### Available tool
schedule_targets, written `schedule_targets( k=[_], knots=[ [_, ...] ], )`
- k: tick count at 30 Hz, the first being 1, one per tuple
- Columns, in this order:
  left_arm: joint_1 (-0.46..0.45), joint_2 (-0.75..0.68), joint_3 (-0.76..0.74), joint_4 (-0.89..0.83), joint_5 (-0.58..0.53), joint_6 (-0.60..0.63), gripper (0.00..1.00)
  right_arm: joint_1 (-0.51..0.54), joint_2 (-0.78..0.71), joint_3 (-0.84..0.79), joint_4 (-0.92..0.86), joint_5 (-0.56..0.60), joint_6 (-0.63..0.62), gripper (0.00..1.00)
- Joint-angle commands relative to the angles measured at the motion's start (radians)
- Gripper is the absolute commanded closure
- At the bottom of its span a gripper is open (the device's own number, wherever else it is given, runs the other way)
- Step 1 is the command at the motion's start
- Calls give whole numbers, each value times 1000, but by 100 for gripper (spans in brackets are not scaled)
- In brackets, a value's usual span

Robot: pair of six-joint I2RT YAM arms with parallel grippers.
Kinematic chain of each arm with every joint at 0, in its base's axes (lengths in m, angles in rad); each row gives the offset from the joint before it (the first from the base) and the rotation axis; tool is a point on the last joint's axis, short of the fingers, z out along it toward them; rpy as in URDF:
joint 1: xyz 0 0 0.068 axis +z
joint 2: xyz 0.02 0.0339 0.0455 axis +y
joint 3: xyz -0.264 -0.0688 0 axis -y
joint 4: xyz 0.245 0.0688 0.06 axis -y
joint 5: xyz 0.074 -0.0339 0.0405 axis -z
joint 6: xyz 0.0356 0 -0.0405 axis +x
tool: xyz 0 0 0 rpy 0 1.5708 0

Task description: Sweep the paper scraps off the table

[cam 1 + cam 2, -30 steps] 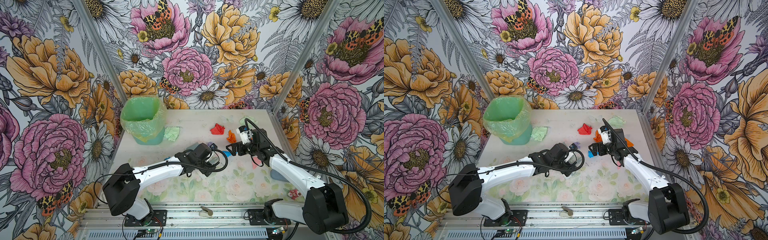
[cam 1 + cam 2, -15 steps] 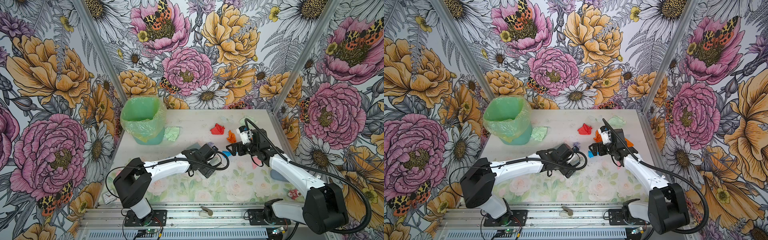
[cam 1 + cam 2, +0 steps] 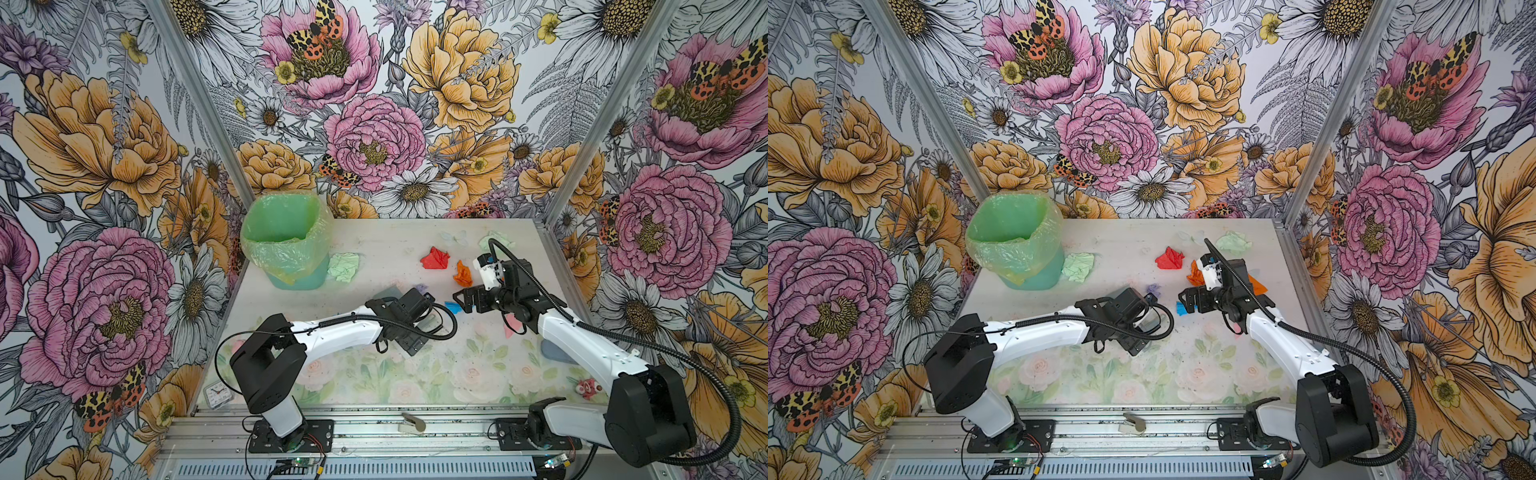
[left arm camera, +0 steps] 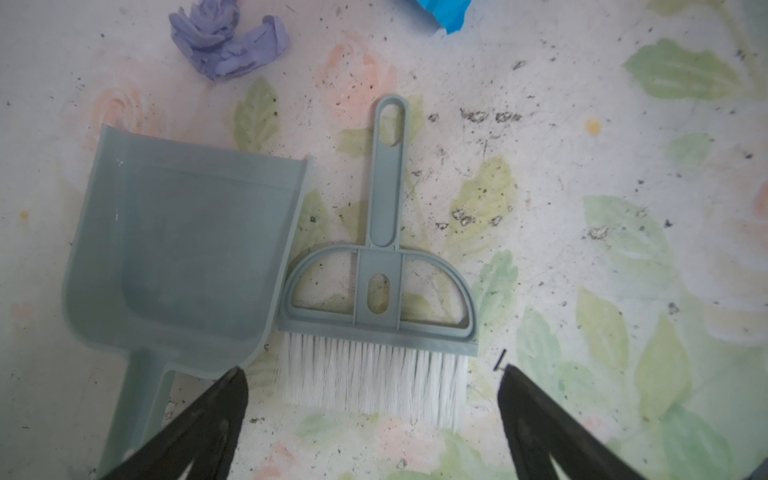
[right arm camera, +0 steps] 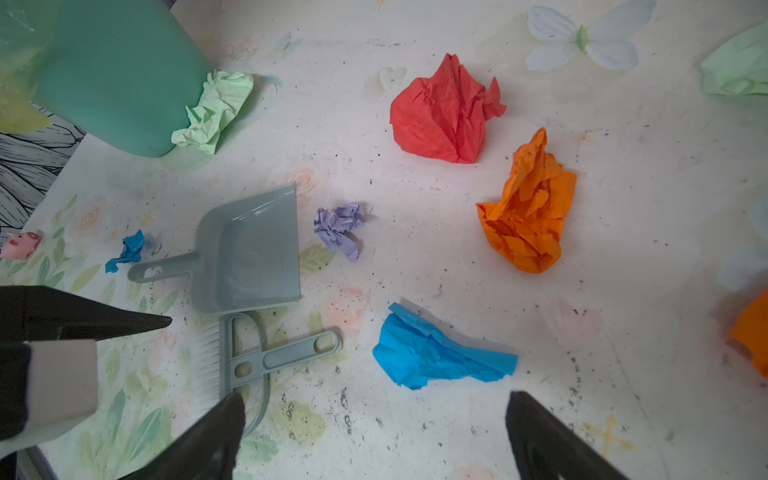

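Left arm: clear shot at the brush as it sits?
Probably yes. The left fingers hang open over the brush, with nothing covering it. Only catch: the dustpan lies tight alongside, so one finger may clip it.

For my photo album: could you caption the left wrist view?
Brush and dustpan side by side on the table, lilac paper scrap nearby.

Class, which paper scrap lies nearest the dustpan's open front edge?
The lilac scrap, just beyond the open edge of the dustpan. The red scrap, orange scrap and big blue scrap lie farther off; the small blue scrap sits by its handle.
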Motion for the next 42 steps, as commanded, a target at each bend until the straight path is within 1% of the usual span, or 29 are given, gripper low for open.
schedule_targets(
  k=[1,5,12,17,20,22,26,30,31,42],
  knots=[
    [-5,24,36,-12,-18,-4,6,8,5,-10,4,19,2,0],
    [-4,56,58,-13,-15,-11,11,7,1,-15,4,21,-5,1],
    [-5,112,102,-46,-13,-16,16,8,-4,-22,3,37,-6,1],
    [-6,128,114,-56,-24,-16,25,8,-3,-26,4,42,-9,1],
    [3,137,121,-66,-35,-25,26,8,-3,-28,3,39,-11,1],
    [10,143,124,-70,-24,-30,29,7,-2,-27,3,35,-16,1],
    [11,149,124,-70,-7,-23,31,8,-2,-27,3,31,-16,1],
    [10,153,124,-70,-12,-13,33,8,-4,-27,4,34,-17,1],
    [12,188,126,-70,-13,-10,33,7,-4,-27,3,36,-16,1],
    [26,209,135,-70,-2,0,35,8,-6,-31,4,46,-8,1]
  ],
)
